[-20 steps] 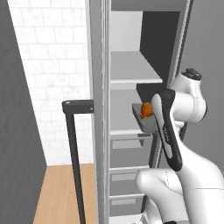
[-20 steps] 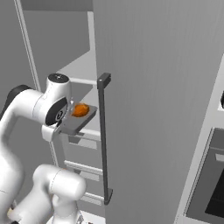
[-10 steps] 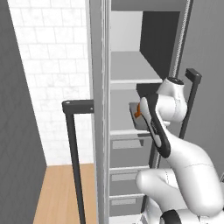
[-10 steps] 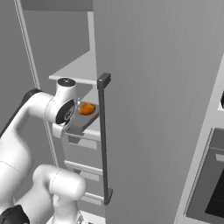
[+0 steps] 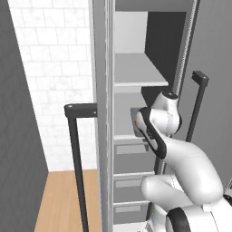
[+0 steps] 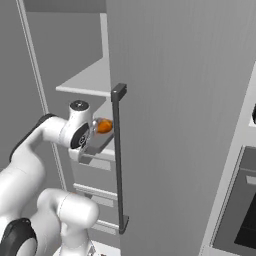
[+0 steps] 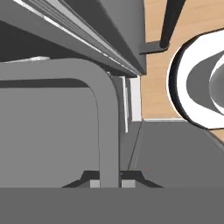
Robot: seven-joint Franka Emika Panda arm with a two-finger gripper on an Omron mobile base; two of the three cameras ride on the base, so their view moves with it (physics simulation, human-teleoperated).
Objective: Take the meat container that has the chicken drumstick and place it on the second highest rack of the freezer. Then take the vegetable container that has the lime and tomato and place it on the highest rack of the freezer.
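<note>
- Claw (image 7: 109,183) is pinched on the rim of one grey container (image 7: 52,127), seen in the hand view.
- Right base view shows an orange-brown piece, likely the drumstick (image 6: 103,126), in that container, just ahead of the claw.
- Container is carried at the open freezer, level with the second shelf (image 5: 131,138) down; the top shelf (image 5: 136,74) lies above the claw.
- Progress, as I judge it: first container is nearly placed but not yet released; setting it down, letting go and the whole lime-and-tomato container step remain.
- Count: one container, one drumstick, two door handles (image 5: 76,149) (image 6: 119,150), several shelves below.
</note>
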